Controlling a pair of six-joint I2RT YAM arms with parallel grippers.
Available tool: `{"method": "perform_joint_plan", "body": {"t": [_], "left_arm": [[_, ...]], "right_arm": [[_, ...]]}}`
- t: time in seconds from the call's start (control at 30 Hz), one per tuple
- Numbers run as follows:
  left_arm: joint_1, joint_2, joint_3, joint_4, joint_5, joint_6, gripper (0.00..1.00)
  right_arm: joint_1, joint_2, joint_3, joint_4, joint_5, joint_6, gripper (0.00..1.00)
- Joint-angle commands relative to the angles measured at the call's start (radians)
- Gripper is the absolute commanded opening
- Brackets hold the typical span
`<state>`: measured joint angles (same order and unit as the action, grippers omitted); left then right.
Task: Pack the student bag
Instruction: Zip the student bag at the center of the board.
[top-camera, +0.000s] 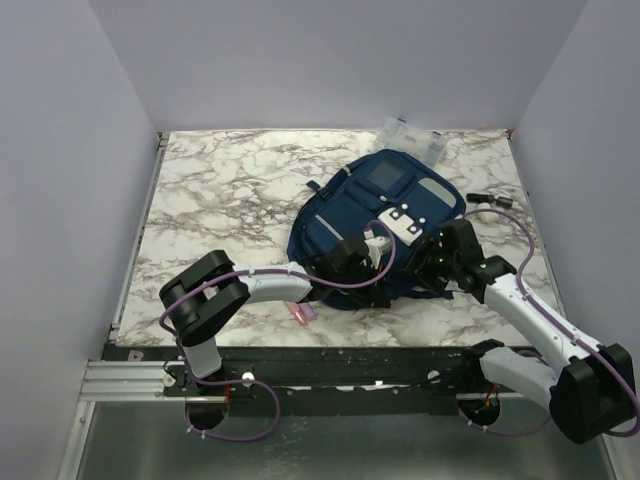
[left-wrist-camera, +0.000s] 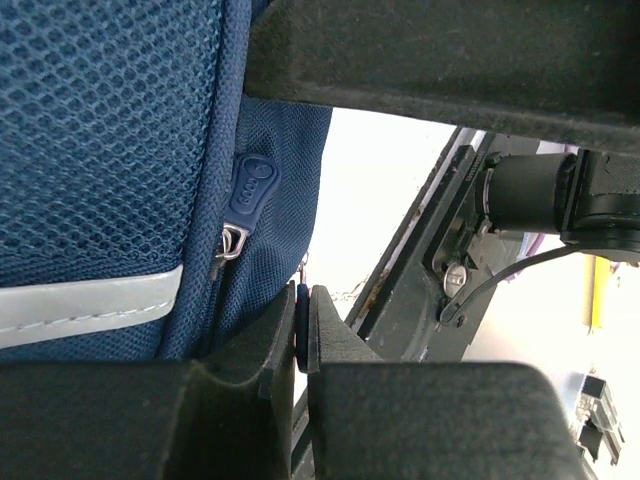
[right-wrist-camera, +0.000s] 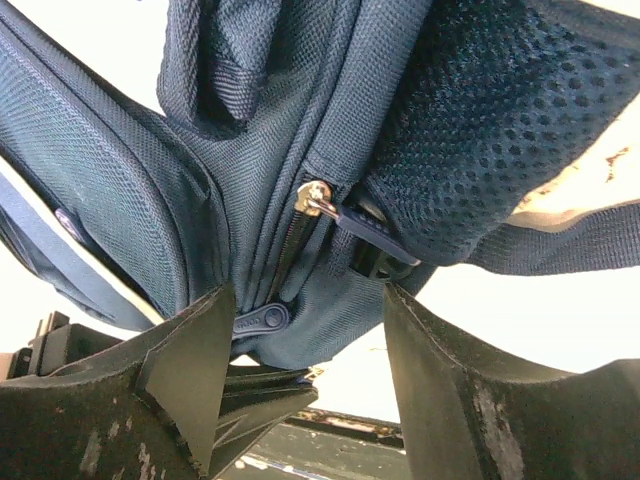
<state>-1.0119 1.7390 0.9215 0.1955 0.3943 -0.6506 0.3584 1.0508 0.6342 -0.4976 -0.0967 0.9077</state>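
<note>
Left gripper (left-wrist-camera: 303, 325) pressed shut at the near-left edge of the student bag (top-camera: 350, 205), just right of a rubber zip pull (left-wrist-camera: 250, 185); pinching a blue zipper tab. Right gripper (right-wrist-camera: 305, 300) spread apart, straddling a metal zip slider (right-wrist-camera: 315, 197) at the near-right corner. Lying centre-right on the marble table (top-camera: 220, 190): soft, limp, probably light, best taken by pulls or seams.

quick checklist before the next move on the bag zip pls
1. Right gripper open, student bag's corner between its fingers: ok.
2. Metal zipper slider visible ahead of it: ok.
3. Left gripper shut: ok; pinching anything: ok.
4. Blue zipper tab held by left gripper: ok, it is between the fingers.
5. Bag opened for packing: cannot tell.
6. Pink item packed: not ok, lies on the table.
</note>
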Motion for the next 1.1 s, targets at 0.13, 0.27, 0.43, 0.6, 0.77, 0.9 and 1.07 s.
{"method": "perform_joint_plan", "body": {"t": [0.13,0.27,0.43,0.6,0.77,0.9,1.07], "left_arm": [[-0.013,0.013,-0.006,0.033,0.128,0.0,0.15],[-0.018,0.02,-0.003,0.033,0.117,0.008,0.14],[-0.044,-0.032,-0.045,0.03,-0.01,0.043,0.0],[-0.079,-0.026,-0.041,0.026,-0.089,0.08,0.0],[-0.141,-0.028,-0.03,0.023,-0.185,0.107,0.0],[-0.195,-0.032,-0.045,-0.013,-0.372,0.135,0.0],[-0.196,-0.088,-0.143,-0.165,-0.692,0.091,0.0]], "right_arm": [[0.002,-0.083,-0.077,-0.088,-0.063,-0.092,0.68],[0.002,-0.077,-0.107,-0.028,-0.137,-0.058,0.68],[0.002,-0.086,-0.091,-0.132,-0.086,0.003,0.65],[0.002,-0.152,-0.155,-0.034,-0.091,0.109,0.62],[0.002,-0.124,-0.214,0.089,-0.026,0.256,0.52],[0.001,-0.132,-0.241,0.207,0.083,0.373,0.15],[-0.242,0.036,-0.111,0.224,-0.018,0.107,0.0]]}}
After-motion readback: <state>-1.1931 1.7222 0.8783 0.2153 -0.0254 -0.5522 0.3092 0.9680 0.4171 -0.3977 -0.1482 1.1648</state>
